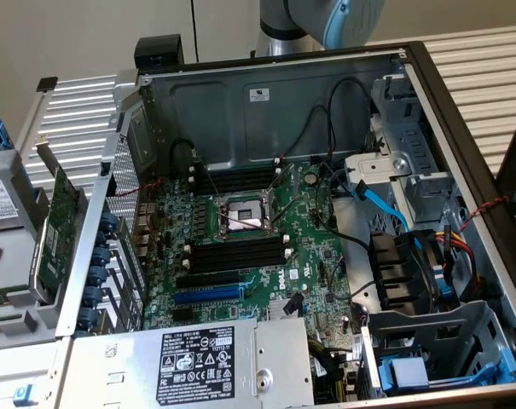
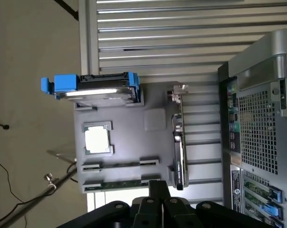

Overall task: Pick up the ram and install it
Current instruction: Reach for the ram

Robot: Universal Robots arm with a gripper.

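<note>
Green ram (image 2: 119, 185), grey tray (image 2: 129, 145), blue caddy (image 2: 65, 83)

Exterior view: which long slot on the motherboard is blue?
The blue slot, lying between the black memory slots and the silver power supply; all the other long slots are black.

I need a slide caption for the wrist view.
Gripper high above the grey parts tray beside the computer case.

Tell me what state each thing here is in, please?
Computer case, open, side panel off.
Memory slots, empty.
Ram, lying in the grey tray, not installed.
Expansion card, standing on edge in the tray.
Gripper, well away from the ram.
</note>
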